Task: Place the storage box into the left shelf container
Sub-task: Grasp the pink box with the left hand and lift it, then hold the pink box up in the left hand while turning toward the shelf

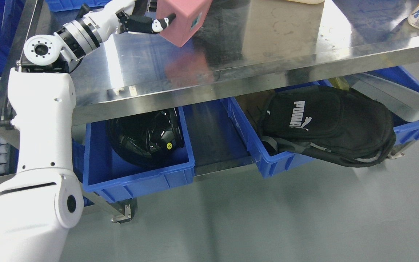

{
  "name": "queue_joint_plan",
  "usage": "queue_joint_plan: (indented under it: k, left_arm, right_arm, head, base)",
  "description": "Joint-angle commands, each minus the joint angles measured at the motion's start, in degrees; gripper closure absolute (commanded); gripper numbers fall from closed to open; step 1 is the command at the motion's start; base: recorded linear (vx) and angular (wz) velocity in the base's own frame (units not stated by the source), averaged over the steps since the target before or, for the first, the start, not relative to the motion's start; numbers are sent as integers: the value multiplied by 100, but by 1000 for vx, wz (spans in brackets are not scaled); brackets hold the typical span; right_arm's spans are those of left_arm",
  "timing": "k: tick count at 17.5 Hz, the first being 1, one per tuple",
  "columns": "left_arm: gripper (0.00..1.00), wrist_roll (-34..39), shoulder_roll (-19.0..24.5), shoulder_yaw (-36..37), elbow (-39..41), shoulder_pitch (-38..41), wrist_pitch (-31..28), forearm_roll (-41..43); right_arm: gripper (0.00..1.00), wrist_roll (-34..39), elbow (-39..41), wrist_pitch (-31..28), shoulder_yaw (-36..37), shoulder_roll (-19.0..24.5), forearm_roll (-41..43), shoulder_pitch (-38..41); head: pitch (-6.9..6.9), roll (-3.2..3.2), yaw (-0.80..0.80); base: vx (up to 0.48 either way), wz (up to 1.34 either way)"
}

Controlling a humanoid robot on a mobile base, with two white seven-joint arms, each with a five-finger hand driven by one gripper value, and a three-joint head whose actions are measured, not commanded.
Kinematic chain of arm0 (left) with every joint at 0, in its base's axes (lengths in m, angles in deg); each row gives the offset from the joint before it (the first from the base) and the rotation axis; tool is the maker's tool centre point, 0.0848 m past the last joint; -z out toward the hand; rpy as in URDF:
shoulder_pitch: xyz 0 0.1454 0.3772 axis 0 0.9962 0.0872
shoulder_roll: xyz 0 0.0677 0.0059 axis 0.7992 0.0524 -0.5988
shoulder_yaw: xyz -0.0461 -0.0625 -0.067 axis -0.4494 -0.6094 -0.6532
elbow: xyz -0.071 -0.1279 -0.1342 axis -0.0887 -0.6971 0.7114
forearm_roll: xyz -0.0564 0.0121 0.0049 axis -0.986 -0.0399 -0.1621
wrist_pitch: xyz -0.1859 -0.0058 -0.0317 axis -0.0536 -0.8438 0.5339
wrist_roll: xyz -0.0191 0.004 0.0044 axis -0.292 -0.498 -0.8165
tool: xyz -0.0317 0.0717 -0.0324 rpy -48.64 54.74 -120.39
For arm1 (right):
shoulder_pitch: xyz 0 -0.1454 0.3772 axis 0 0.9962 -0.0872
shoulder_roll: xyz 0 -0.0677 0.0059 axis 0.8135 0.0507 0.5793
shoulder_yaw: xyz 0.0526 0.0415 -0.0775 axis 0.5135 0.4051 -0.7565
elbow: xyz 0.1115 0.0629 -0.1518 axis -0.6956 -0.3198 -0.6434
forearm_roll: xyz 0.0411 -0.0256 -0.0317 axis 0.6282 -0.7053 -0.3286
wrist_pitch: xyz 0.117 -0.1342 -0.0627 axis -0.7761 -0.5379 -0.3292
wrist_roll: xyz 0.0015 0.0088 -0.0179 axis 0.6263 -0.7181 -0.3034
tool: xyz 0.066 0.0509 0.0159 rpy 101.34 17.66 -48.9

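We see one pink storage box (182,20) pinched in our left hand (147,23) above the steel desk (267,47). Two blue containers (140,174) sit beneath its near edge. The left one holds a black helmet (144,136), with open room at its front.

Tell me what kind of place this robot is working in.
Probably a warehouse or industrial sorting area. A stainless steel shelf cart stands on a smooth grey floor, with blue plastic bins below. The left hand holds a pink storage box above it.

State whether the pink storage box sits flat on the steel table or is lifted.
Lifted and tilted: the pink storage box is held by the left hand, one corner pointing down above its reflection on the steel table.
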Motion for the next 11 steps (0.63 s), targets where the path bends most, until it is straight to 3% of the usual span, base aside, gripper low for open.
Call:
queue_joint_plan:
  k: [1, 4, 6, 11]
  left_arm:
    - [100, 591, -190, -734, 1724, 563, -341, -2567]
    - [99, 1628, -190, -58, 3383, 1483, -368, -3544]
    - [99, 2410, -190, 408, 4440, 2327, -351, -3722]
    - [99, 2546, -190, 911, 4760, 3148, 62, -3731]
  right_arm:
    - [0, 0, 100, 2, 27, -100, -9, 52]
    - [0, 0, 100, 2, 27, -100, -9, 52]
    - [0, 0, 100, 2, 27, -100, -9, 52]
    - [0, 0, 100, 2, 27, -100, -9, 52]
  head:
    - [0, 0, 0]
    - [0, 0, 0]
    - [0, 0, 0]
    - [0, 0, 0]
  base:
    - [0, 0]
    - [0, 0]
    - [0, 0]
    - [1, 15]
